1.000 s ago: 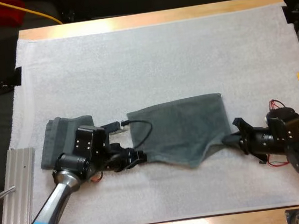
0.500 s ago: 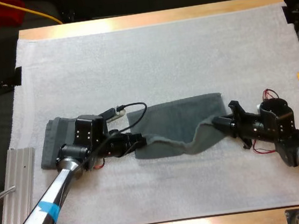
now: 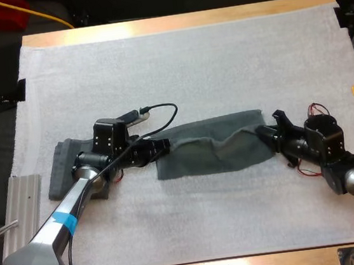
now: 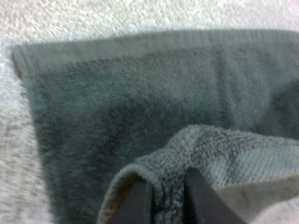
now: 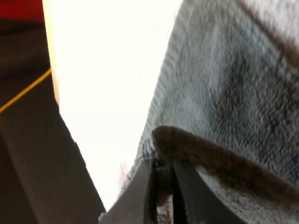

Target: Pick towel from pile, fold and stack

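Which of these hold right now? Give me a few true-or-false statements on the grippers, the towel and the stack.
1. The left gripper is shut on the towel. True.
2. The right gripper is open and clear of the towel. False: it is shut on the towel's other end.
3. A folded stack lies on the mat beside the left arm. True.
4. The towel lies flat with both ends free. False: it is held between the two grippers, with its near edge lifted over the rest.
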